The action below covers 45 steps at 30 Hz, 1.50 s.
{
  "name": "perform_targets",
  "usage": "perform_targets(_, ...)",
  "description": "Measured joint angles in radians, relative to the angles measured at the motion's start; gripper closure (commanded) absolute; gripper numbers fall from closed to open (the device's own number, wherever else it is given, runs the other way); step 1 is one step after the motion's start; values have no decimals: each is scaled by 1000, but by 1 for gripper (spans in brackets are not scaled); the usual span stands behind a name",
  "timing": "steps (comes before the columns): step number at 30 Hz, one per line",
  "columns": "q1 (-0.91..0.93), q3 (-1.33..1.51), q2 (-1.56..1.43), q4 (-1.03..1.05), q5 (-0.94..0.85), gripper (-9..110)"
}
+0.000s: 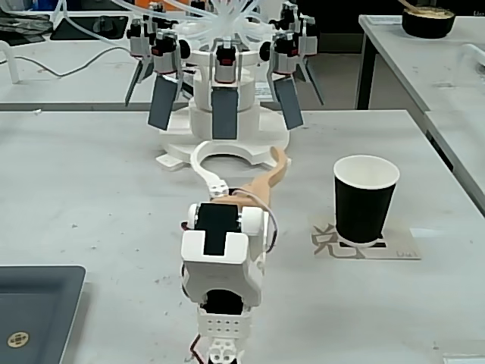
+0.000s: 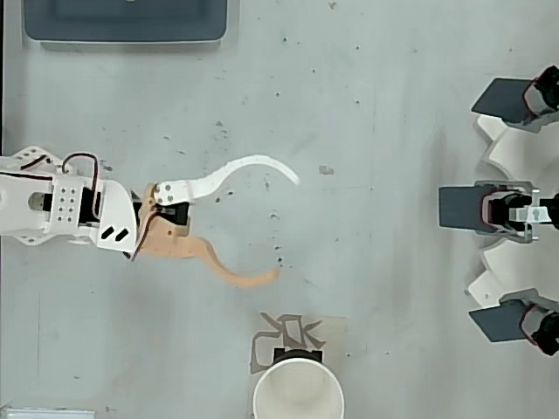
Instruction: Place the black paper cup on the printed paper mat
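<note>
The black paper cup (image 1: 364, 199) stands upright on the printed paper mat (image 1: 400, 248) at the right of the fixed view. From overhead the cup (image 2: 298, 389) shows its white inside at the bottom edge, with the mat (image 2: 272, 334) sticking out past it. My gripper (image 1: 240, 154) stands open and empty to the left of the cup, well apart from it. Its white finger (image 2: 247, 166) and tan finger (image 2: 236, 274) are spread wide in the overhead view.
A white machine (image 1: 224, 91) with dark hanging plates stands at the table's far middle. A dark grey tray (image 1: 34, 311) lies at the near left. A dark bowl (image 1: 428, 20) sits on a separate table at the far right.
</note>
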<state>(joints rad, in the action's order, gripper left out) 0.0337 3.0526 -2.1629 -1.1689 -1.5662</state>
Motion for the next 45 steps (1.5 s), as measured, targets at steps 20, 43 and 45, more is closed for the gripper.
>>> perform_targets(20,-83,-589,468,146,34,76)
perform_targets(43,-123,-1039,850,227,74,86)
perform_targets(45,-123,-1074,870,244,74,86)
